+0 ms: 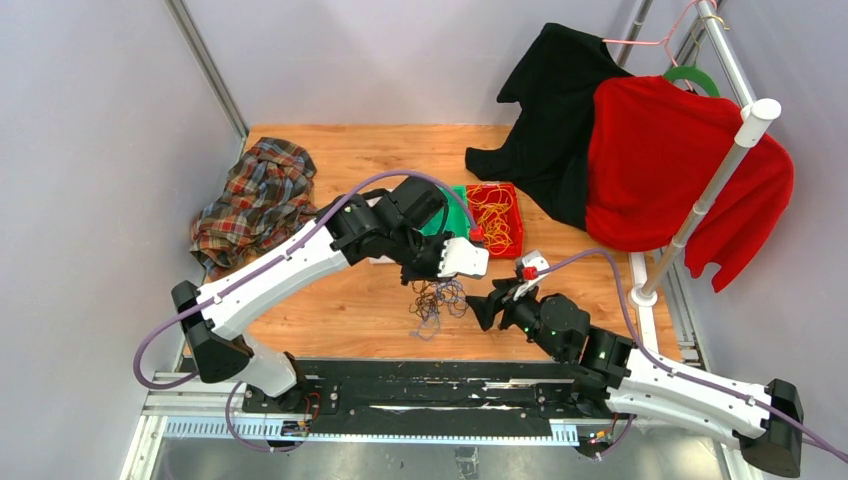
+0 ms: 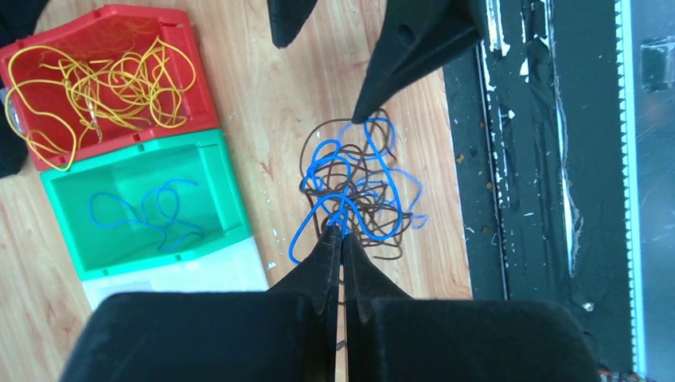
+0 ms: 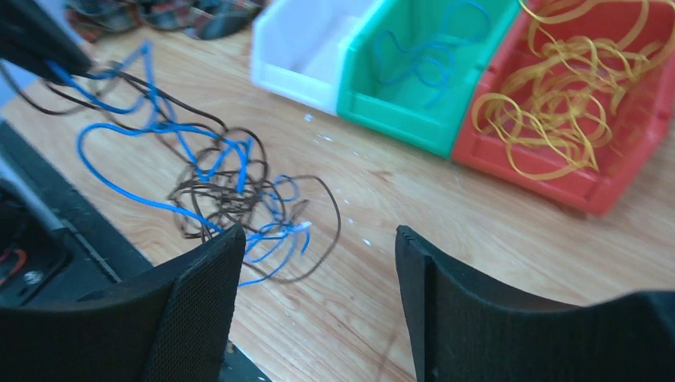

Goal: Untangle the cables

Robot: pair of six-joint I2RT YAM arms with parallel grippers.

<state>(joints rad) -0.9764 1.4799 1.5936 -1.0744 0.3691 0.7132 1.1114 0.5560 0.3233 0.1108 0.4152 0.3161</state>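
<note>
The tangled cables [image 2: 354,191] are bright blue and dark brown to black. The desk [image 2: 263,103] is pale orange wood grain, with a black strip [image 2: 517,199] along one edge. The red bin [image 2: 200,95] holds yellow loops [image 2: 103,87], the green bin [image 2: 231,207] holds a blue strand [image 2: 143,211], and the third bin [image 2: 207,274] is white. The left tool [image 2: 342,239] and right tool [image 3: 318,239] are black. The checked shirt [image 1: 255,195] mixes red, brown and grey-blue. There is a black garment [image 1: 550,100] and a red garment [image 1: 670,160].

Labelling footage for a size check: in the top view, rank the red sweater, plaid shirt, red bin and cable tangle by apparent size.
Largest: red sweater.
Next: plaid shirt.
Last: red bin and cable tangle look about alike, so they are left unranked.
</note>
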